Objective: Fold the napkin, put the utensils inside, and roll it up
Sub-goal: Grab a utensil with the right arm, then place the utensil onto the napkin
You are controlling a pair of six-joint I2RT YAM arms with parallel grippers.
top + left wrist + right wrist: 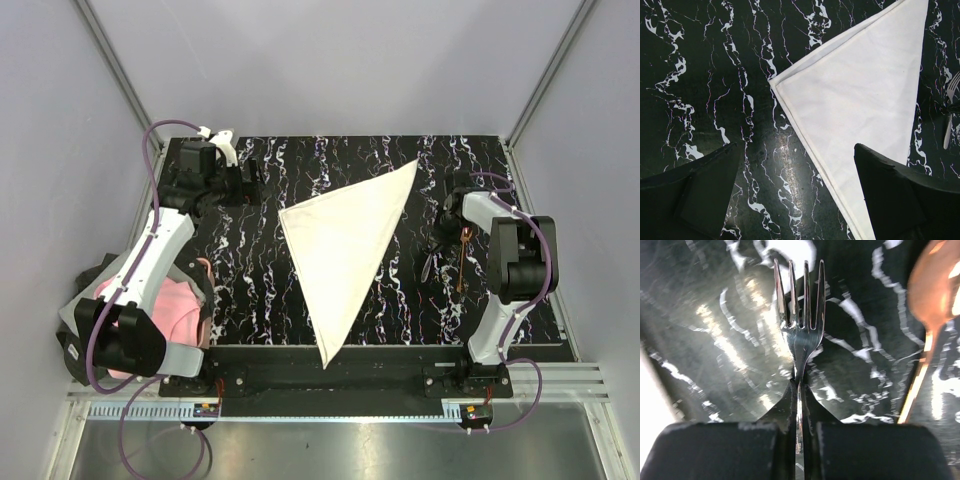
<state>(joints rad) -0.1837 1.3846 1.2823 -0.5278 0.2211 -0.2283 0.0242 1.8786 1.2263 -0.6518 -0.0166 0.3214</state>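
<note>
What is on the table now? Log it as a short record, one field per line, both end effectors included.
napkin: folded into a triangle, flat at the centre of the table
fork: right of the napkin, handle pinched by the right end effector, tines pointing away from it
copper spoon: beside the fork, not gripped
left end effector: open, above the bare table left of the napkin, holding nothing
pink cloth: at the table's left edge
task stage: napkin folded, utensils not yet on it
</note>
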